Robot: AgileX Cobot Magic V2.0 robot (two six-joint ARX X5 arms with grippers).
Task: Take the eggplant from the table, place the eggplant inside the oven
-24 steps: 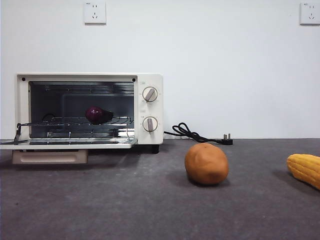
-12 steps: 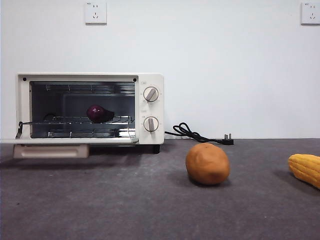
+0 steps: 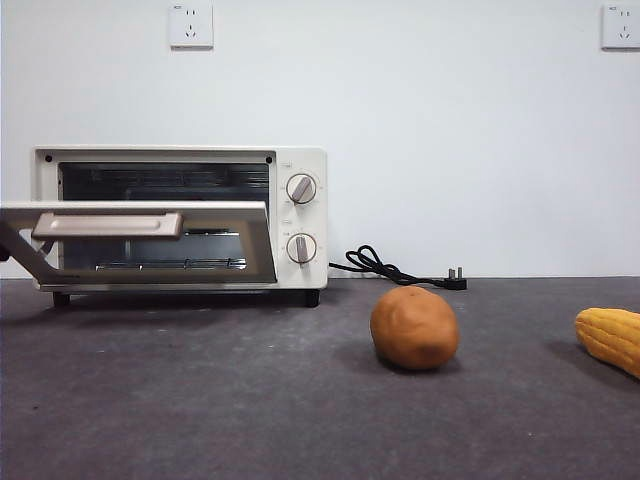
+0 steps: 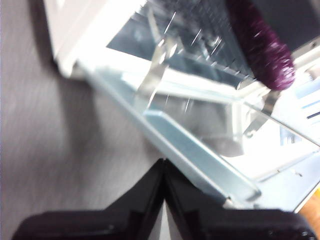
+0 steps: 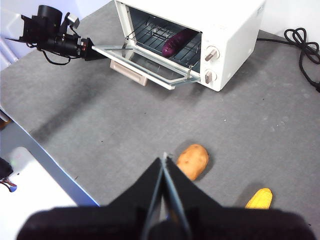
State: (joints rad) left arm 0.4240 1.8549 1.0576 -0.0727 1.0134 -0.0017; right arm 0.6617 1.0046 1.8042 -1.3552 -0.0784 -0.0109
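The dark purple eggplant (image 4: 262, 47) lies on the wire rack inside the cream-white oven (image 3: 300, 160), and the right wrist view also shows the eggplant (image 5: 178, 41) there. In the front view the half-raised glass door (image 3: 140, 208) hides it. My left gripper (image 4: 162, 162) is shut, its tip against the outer edge of the door (image 4: 200, 160). That left gripper (image 5: 89, 48) reaches the door's corner from the oven's left side. My right gripper (image 5: 164, 159) hangs shut high above the table (image 3: 250, 400), over the potato, holding nothing.
A round brown potato (image 3: 414, 327) sits mid-table and a yellow corn cob (image 3: 610, 338) lies at the right edge. A black power cable (image 3: 390, 268) with its plug trails right of the oven. The table's front edge (image 5: 55, 165) shows in the right wrist view.
The oven door has swung up from lying flat open to about half raised. It now covers the eggplant in the front view.
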